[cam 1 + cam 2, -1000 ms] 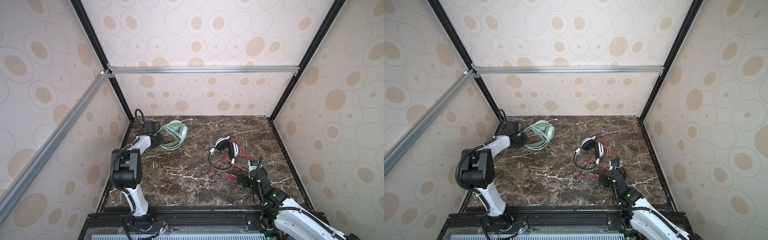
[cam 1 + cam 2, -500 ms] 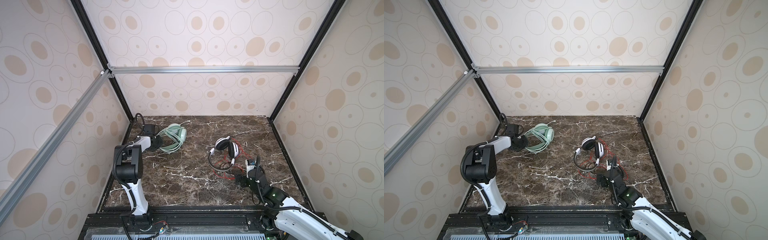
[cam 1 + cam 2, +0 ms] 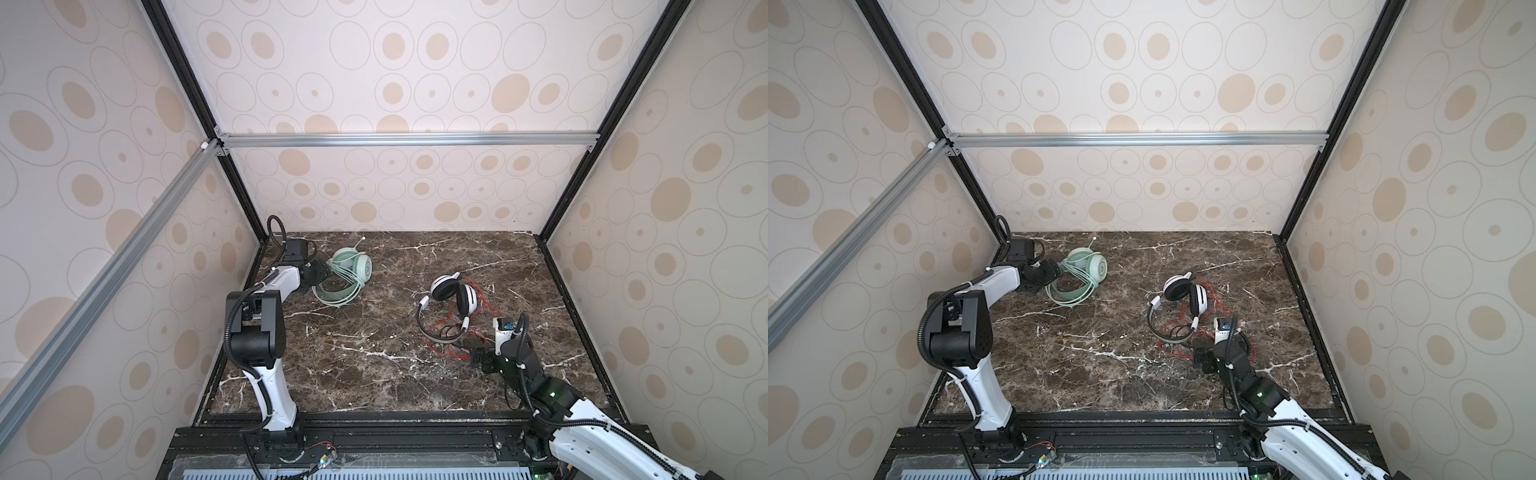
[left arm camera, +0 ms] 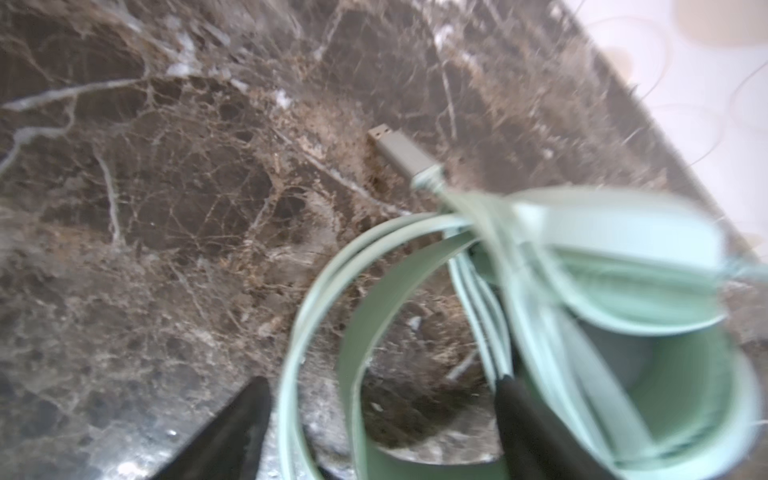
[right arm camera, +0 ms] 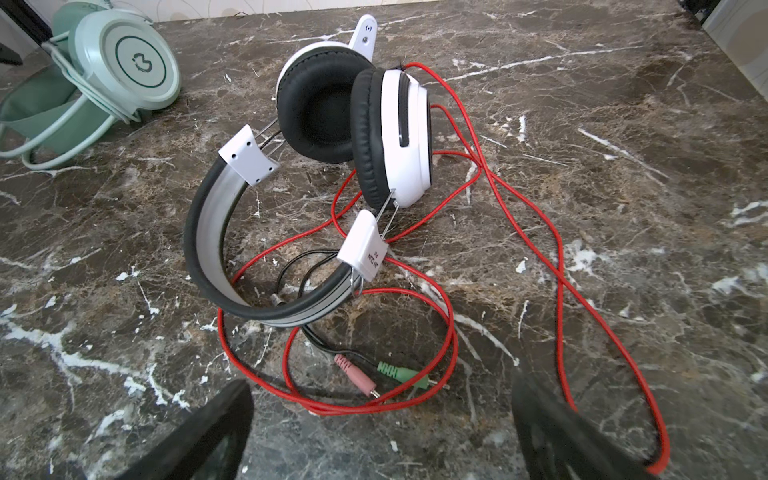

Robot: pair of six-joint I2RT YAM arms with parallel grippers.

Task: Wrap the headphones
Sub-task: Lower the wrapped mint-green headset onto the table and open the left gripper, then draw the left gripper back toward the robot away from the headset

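The mint-green headphones lie at the back left of the marble table, their pale cable looped round them. My left gripper is open, its black fingers standing either side of the green headband and cable loops. The white-and-black headphones lie right of centre on their loose red cable. My right gripper is open and low over the table, just short of the red loops and the pink plug and green plug.
The mint cable's grey USB plug sticks out onto the marble table. The patterned left wall and black frame post stand close behind my left gripper. The right wall runs near the red cable.
My left gripper has gone from shut to open at the mint headphones, and its arm has shifted a little. The right arm has barely moved.
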